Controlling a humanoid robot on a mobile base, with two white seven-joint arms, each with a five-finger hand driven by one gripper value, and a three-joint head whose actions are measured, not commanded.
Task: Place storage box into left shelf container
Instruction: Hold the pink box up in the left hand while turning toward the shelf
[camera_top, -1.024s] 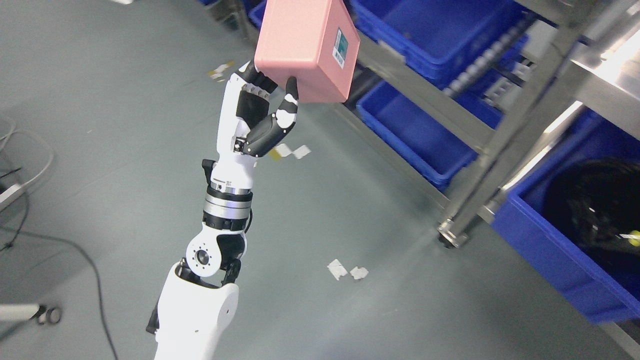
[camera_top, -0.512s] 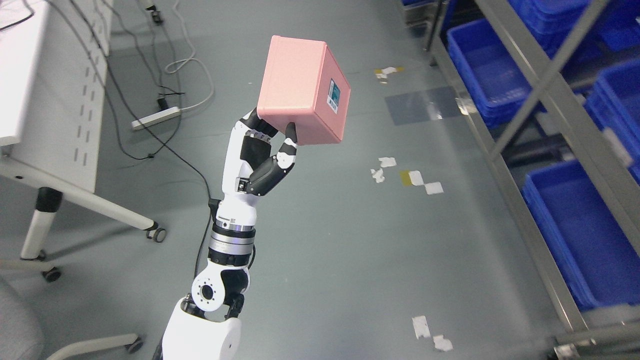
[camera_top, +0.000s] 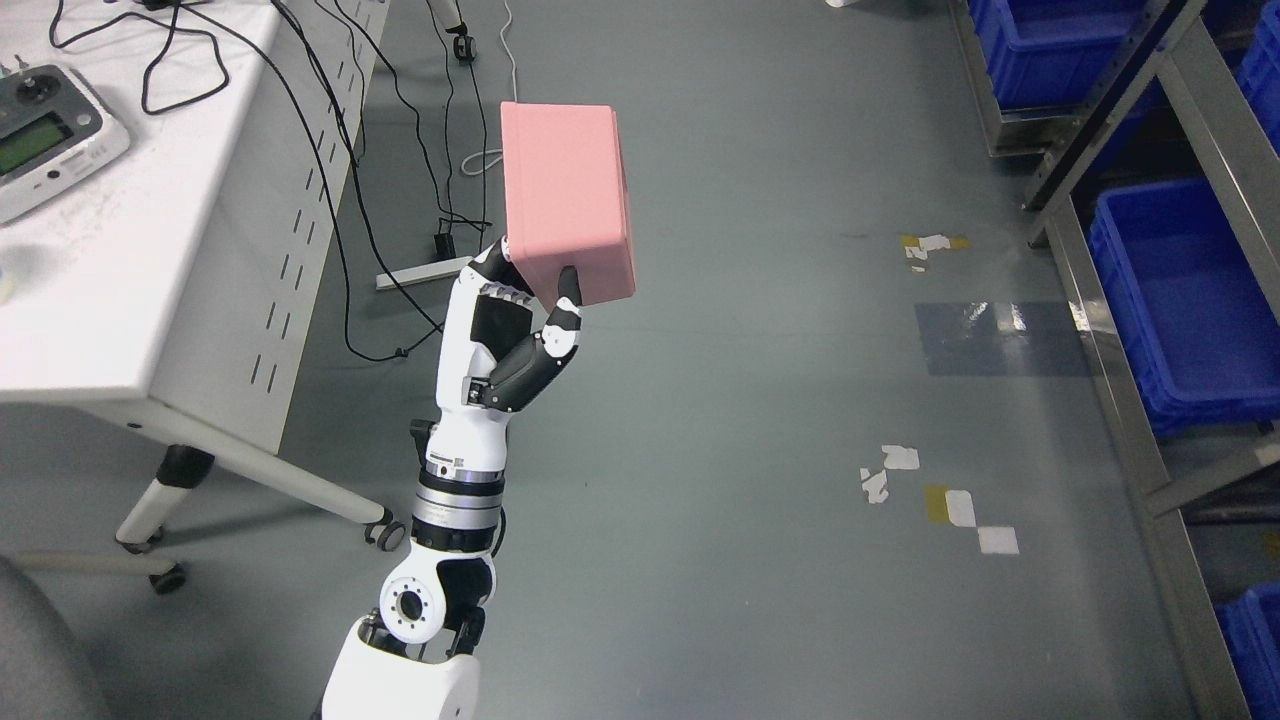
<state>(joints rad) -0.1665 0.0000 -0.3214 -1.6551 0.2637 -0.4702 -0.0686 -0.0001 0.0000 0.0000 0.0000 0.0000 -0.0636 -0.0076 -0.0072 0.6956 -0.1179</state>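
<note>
A pink storage box (camera_top: 566, 200) hangs in the air over the grey floor, left of the picture's middle. My left hand (camera_top: 525, 300) grips its lower end from below, thumb on the near face and the other fingers behind it. The left arm rises from the bottom edge. The metal shelf (camera_top: 1120, 300) runs along the right edge, holding blue containers (camera_top: 1180, 300), well to the right of the box. The right arm does not show.
A white table on castors (camera_top: 130, 300) fills the upper left, carrying a remote controller (camera_top: 45, 135) and cables. A power strip (camera_top: 420, 272) and cords lie on the floor behind the box. Tape scraps (camera_top: 940, 495) dot the floor. A grey chair edge (camera_top: 40, 650) sits at the lower left.
The whole picture has swung, so the camera has turned: the shelf slid to the right edge and the table came in at the left. The box stays in my left hand.
</note>
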